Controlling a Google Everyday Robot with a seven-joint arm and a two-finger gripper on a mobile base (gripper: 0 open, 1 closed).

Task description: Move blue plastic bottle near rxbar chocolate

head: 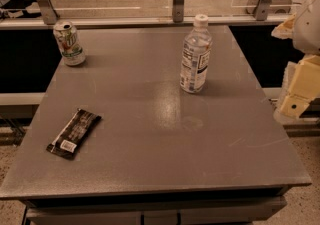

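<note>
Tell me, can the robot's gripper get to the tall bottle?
Probably yes. The gripper hangs just off the table, and only bare surface lies between it and the upright blue plastic bottle. The can and rxbar chocolate lie well away from that path.

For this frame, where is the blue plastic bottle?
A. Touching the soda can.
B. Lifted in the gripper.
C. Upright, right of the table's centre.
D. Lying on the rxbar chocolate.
C: the blue plastic bottle stands upright on the table, apart from the rxbar chocolate at front left, the soda can at back left and the gripper beyond the right edge.
</note>
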